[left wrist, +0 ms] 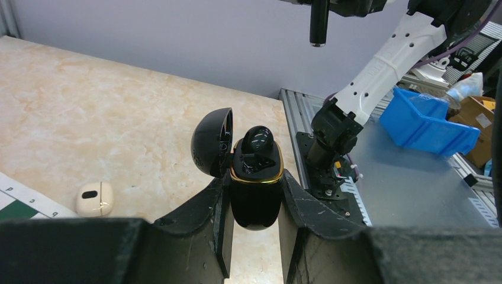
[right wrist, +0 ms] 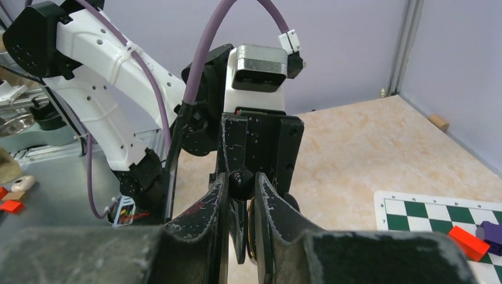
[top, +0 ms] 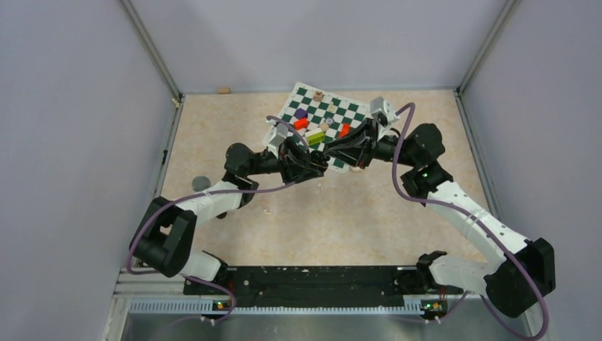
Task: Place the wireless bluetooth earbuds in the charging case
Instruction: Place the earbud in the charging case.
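In the left wrist view my left gripper [left wrist: 254,177] is shut on the charging case [left wrist: 256,198], a glossy black pod with a gold rim. It holds the case upright with the lid [left wrist: 212,142] swung open to the left. One black earbud [left wrist: 258,139] sits in a slot and sticks up above the rim. In the right wrist view my right gripper [right wrist: 241,177] is shut on the other small black earbud [right wrist: 241,182], well above the case's gold rim [right wrist: 251,232]. In the top view both grippers [top: 317,162] [top: 335,150] are over the chessboard's near edge.
The chessboard [top: 334,108] carries red, purple and green blocks [top: 316,137]. A small cream pod [left wrist: 95,199] lies on the marble table beside the board corner. A grey disc [top: 201,182] lies at the left. A blue bin [left wrist: 427,121] stands beyond the table rail.
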Tool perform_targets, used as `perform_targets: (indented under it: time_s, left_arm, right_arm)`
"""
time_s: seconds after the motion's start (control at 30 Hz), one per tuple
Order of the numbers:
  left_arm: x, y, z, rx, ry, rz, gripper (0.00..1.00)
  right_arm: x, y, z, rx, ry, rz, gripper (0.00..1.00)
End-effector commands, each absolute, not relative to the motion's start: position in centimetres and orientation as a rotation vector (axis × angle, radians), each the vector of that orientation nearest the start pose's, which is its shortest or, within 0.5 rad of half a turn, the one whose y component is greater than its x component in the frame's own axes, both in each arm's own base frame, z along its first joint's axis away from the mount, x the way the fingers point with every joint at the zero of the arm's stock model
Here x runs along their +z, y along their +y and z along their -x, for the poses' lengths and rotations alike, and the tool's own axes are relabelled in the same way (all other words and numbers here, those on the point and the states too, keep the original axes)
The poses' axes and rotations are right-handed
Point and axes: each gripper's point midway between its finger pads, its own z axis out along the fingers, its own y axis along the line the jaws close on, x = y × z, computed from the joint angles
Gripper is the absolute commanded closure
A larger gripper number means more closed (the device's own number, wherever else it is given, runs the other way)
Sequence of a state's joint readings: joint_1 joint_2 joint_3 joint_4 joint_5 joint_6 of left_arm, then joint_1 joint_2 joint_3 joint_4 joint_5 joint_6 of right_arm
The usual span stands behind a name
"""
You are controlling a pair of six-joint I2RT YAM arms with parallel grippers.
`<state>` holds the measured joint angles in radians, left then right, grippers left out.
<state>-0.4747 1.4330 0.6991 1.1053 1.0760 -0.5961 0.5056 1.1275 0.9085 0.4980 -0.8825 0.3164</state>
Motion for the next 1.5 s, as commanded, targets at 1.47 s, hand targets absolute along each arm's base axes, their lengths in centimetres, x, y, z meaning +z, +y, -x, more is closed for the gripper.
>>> perform_targets:
  time_s: [1.47]
  left_arm:
    - [29.6,-31.2,-20.0,-1.615,1.129,-1.018,1.00]
  right_arm:
    - [33.6,31.1,-21.1,1.157,0.992,1.048,0.97]
